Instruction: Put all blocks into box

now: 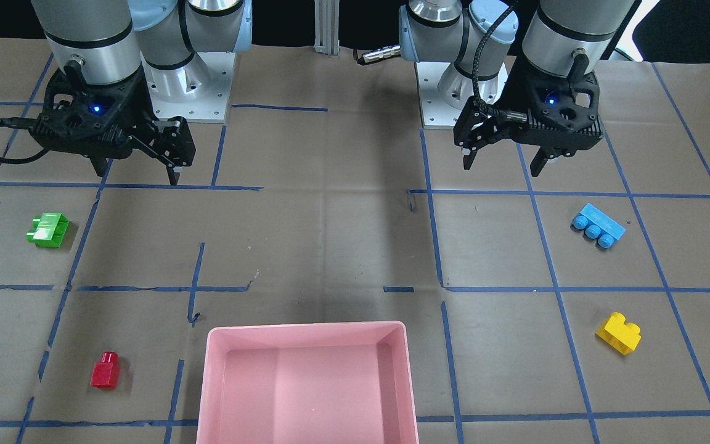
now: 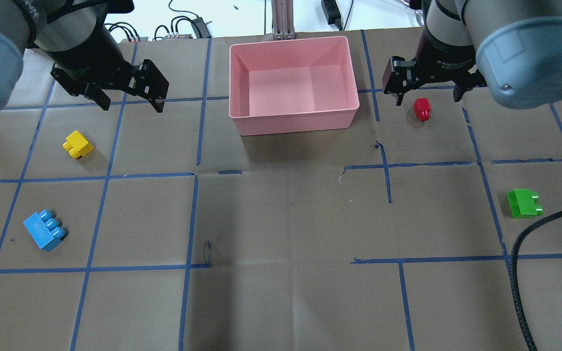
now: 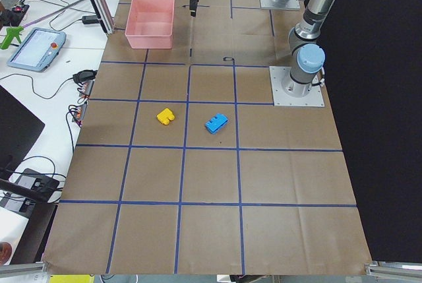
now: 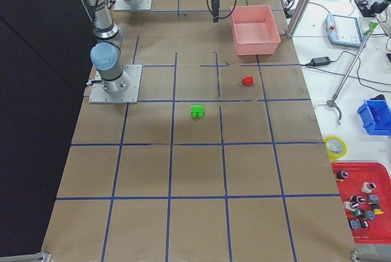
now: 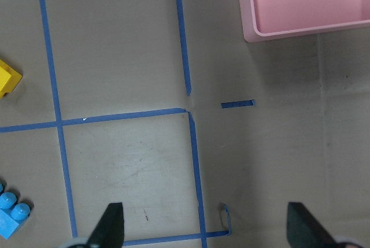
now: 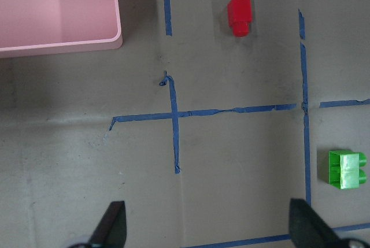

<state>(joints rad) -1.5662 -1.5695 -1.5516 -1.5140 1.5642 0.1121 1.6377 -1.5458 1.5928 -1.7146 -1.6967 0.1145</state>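
The pink box [image 1: 306,328] stands empty at the table's far middle edge, also in the overhead view [image 2: 293,122]. A green block [image 2: 524,203] and a red block [image 2: 422,108] lie on my right side. A yellow block [image 2: 78,144] and a light blue block [image 2: 44,230] lie on my left side. My left gripper [image 2: 130,106] is open and empty, held above the table left of the box. My right gripper [image 2: 428,99] is open and empty, held above the table short of the red block [image 6: 239,17]. The green block also shows in the right wrist view [image 6: 347,170].
Brown paper with a blue tape grid covers the table. The two arm bases [image 1: 188,92] stand at the robot's side. A black cable [image 2: 530,253] hangs at the right. A side bench with a tablet [image 3: 36,49] and wires runs behind the box.
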